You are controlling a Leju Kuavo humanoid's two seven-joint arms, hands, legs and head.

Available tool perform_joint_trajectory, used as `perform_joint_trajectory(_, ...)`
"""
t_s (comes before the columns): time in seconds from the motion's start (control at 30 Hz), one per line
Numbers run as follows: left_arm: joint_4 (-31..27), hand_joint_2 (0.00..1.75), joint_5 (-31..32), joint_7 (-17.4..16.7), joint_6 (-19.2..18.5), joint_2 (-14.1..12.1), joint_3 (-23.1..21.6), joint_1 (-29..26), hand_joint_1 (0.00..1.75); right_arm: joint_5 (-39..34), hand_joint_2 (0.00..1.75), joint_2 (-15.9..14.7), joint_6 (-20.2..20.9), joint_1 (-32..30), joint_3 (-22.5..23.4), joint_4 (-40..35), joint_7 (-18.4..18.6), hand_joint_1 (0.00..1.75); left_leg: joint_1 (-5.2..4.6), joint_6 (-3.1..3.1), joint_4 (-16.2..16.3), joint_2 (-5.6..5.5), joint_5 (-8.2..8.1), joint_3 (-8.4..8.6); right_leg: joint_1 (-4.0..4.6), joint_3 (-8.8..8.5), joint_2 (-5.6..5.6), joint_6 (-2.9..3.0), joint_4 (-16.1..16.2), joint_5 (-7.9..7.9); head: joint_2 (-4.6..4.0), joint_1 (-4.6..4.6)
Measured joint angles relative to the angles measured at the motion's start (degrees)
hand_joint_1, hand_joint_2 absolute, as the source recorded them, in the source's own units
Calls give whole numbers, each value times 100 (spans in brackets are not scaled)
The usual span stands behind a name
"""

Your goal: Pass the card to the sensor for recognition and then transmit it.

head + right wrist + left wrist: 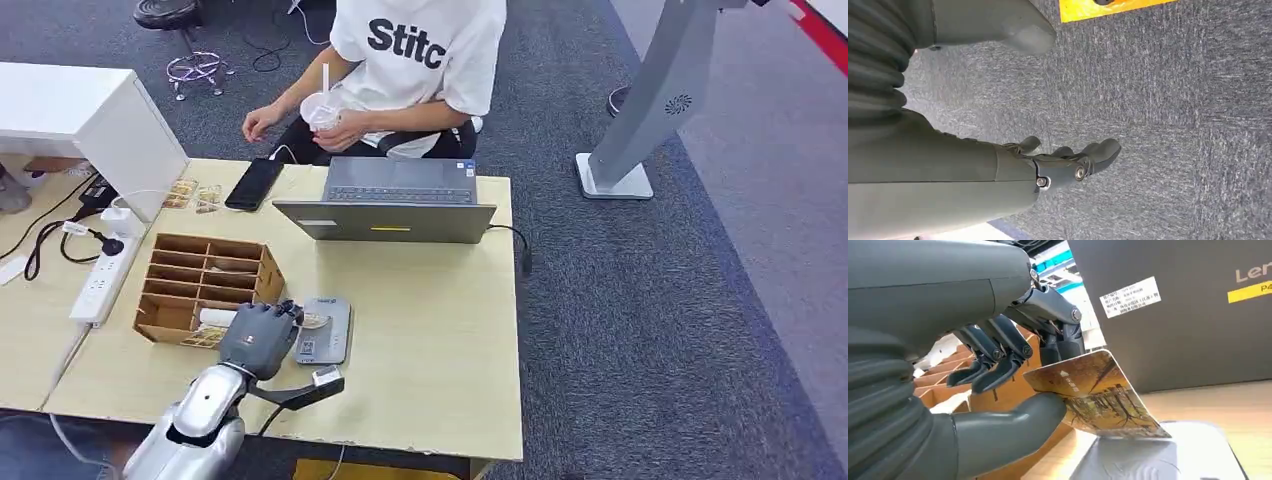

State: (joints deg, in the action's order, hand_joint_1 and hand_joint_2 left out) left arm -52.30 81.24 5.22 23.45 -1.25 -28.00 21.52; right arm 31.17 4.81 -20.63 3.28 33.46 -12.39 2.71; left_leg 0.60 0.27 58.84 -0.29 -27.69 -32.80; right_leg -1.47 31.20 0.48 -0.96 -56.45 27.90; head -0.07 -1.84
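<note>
My left hand (262,337) pinches a card (1095,392) printed with a golden tree scene between thumb and fingers. The card's far edge hangs just over the grey sensor pad (1158,455), which lies flat on the wooden table (430,330) as a small grey device (325,330) right of the hand. In the head view the card (314,320) peeks out past the fingers above the sensor. My right hand (1068,162) hangs over grey carpet, fingers loosely apart and holding nothing.
A brown cardboard divider box (205,285) stands just left of the hand. A closed-angle grey laptop (395,205) sits behind the sensor, with a seated person (400,70) beyond it. A phone (254,183) and power strip (100,280) lie at the left.
</note>
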Motion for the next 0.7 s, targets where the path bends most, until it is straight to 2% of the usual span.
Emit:
perform_joint_trajectory(0.33,94,175,-79,-44,208,-15,-42,137,175,48,175,0,-15,-1,50,2,2,0,0,0,0,-1,0,0,0,-1,0,0,-1,0,0,0)
perform_joint_trajectory(0.47,-342,175,-359,-114,300,-114,-13,182,175,94,175,0,-37,-3,122,2,13,0,1,0,1,-2,1,0,0,0,-1,0,-1,0,0,0)
perform_joint_trajectory(0.7,-1413,175,-863,-90,380,-363,483,508,175,197,175,9,-46,-3,186,2,2,0,1,0,0,-2,1,-1,1,-1,0,0,-3,0,0,0)
